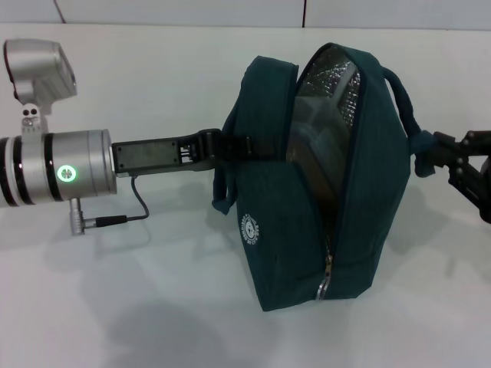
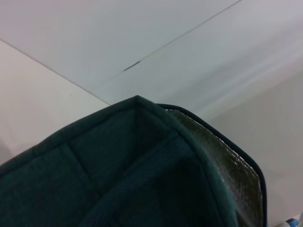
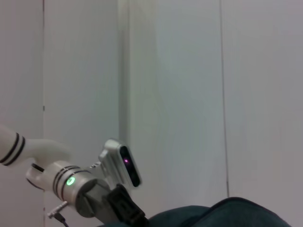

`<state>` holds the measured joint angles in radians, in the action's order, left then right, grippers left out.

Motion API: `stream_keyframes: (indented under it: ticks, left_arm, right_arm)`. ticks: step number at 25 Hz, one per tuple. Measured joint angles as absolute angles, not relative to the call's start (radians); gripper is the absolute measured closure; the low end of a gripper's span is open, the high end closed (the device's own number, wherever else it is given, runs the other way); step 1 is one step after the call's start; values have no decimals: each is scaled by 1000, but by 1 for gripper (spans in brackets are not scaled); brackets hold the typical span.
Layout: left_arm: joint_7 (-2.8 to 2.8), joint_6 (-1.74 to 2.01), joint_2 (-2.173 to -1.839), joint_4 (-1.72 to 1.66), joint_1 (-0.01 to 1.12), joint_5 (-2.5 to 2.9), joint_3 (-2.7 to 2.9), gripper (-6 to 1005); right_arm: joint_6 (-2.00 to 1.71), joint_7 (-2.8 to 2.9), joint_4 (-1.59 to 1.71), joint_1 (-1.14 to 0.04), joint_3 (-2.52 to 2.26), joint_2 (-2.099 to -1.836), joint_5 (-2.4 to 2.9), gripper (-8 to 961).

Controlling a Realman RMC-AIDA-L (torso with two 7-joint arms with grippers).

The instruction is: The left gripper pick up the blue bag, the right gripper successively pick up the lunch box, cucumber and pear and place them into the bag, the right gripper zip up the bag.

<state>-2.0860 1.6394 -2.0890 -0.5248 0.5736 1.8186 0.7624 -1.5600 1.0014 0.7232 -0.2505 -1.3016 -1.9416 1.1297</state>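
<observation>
The blue bag (image 1: 322,192) stands on the white table, tilted, its mouth partly open and showing the silver foil lining (image 1: 326,92). The zipper pull (image 1: 325,285) sits low on the front. My left gripper (image 1: 222,146) reaches in from the left and is shut on the bag's left side. My right gripper (image 1: 439,152) is at the right edge and is shut on the bunched right handle (image 1: 422,152). The bag fills the lower part of the left wrist view (image 2: 118,170) and shows low in the right wrist view (image 3: 232,213), beside the left gripper (image 3: 124,208). The lunch box, cucumber and pear are hidden.
The white table (image 1: 138,307) spreads under the bag, with a white wall (image 1: 192,11) behind it. The left arm's silver cylinder (image 1: 73,165) and its cable (image 1: 138,203) stretch along the left side.
</observation>
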Motion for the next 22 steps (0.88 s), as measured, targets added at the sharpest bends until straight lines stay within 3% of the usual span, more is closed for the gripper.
stream_keyframes:
  ticks: [8, 14, 22]
  left_arm:
    - [-2078, 1632, -2089, -509, 564, 1816, 762, 964]
    - [-2059, 1627, -2089, -478, 557, 1814, 762, 964]
    - [-2056, 1629, -2089, -476, 526, 1811, 762, 964]
  right_arm:
    - [-1634, 994, 712, -249, -1295, -1935, 1190, 885]
    - [-1633, 993, 701, -237, -1247, -1945, 1240, 882]
    - [-1693, 991, 698, -223, -1195, -1956, 1250, 521]
